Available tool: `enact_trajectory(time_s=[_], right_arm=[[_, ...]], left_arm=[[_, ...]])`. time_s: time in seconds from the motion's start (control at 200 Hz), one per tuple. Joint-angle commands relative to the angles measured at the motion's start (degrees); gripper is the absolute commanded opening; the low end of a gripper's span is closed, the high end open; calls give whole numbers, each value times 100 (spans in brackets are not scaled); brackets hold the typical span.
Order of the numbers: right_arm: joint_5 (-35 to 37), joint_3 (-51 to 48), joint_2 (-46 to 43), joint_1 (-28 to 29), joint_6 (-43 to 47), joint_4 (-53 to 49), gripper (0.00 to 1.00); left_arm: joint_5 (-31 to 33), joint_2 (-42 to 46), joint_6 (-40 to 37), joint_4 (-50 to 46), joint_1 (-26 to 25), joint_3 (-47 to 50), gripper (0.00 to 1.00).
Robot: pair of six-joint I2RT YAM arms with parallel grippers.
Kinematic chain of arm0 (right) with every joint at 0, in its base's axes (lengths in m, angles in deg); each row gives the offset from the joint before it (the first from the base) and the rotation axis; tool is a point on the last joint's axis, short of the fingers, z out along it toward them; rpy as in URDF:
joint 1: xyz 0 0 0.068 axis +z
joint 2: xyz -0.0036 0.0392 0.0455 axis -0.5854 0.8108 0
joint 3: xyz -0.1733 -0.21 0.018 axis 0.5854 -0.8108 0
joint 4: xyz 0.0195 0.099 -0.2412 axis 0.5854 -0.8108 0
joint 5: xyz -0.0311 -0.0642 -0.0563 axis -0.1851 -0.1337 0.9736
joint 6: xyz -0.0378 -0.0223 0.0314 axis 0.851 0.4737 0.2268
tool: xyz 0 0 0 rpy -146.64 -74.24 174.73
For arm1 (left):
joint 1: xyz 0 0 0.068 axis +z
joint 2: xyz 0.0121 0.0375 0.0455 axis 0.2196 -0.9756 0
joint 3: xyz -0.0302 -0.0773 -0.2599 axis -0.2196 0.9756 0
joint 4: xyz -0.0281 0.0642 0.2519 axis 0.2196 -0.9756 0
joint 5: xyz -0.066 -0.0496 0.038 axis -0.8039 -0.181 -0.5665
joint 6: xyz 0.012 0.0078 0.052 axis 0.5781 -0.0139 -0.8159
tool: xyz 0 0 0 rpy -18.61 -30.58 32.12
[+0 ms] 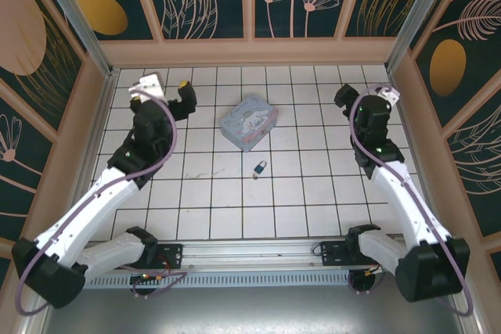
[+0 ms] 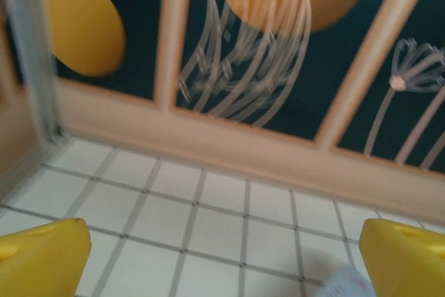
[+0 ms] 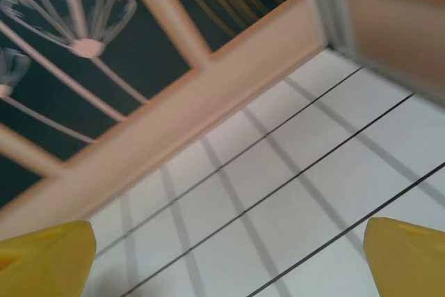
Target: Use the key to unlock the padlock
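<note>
Now, your left jaws hang wide apart and empty at ten o'clock over the table (image 1: 211, 193). Mid-table, the padlock (image 1: 259, 167) lies at five o'clock of the tin box (image 1: 250, 123). Your right jaws gape empty at two o'clock.

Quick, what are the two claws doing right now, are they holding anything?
Left gripper: open, holding nothing.
Right gripper: open, holding nothing.
</note>
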State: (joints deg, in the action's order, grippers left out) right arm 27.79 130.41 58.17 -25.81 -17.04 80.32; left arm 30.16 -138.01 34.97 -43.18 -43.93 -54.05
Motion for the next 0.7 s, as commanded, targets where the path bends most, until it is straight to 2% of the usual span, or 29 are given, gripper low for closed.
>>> enact_trajectory(time_s=[0.0,0.115,0.23,0.405,0.45,0.56,0.641,0.696], right_arm=[[733,-329,606,-107,1195,797,99],[768,-1143,953,-165,1667,2083,99],[788,-1920,1341,-265,1848,3310,99],[583,-3005,1802,-329,2092,5418,99],[433,-2949,1759,-348,2117,5277,99],[255,-3287,1776,-428,2506,6136,99],[-93,-3577,1731,-708,2420,6598,99],[-250,-3812,1801,-913,2210,7110,99]], left_arm=[[831,159,-945,1255,225,569,99],[683,152,-1333,1561,629,1055,99],[599,-38,-1821,2448,883,1818,99],[256,-580,-1519,3862,1380,2871,99],[222,-834,-1440,4300,1484,3066,99],[27,-1468,-1376,5163,1737,3450,99],[-35,-1813,-1573,5662,1843,3615,99],[-328,-2016,-1701,6195,1959,3798,99]])
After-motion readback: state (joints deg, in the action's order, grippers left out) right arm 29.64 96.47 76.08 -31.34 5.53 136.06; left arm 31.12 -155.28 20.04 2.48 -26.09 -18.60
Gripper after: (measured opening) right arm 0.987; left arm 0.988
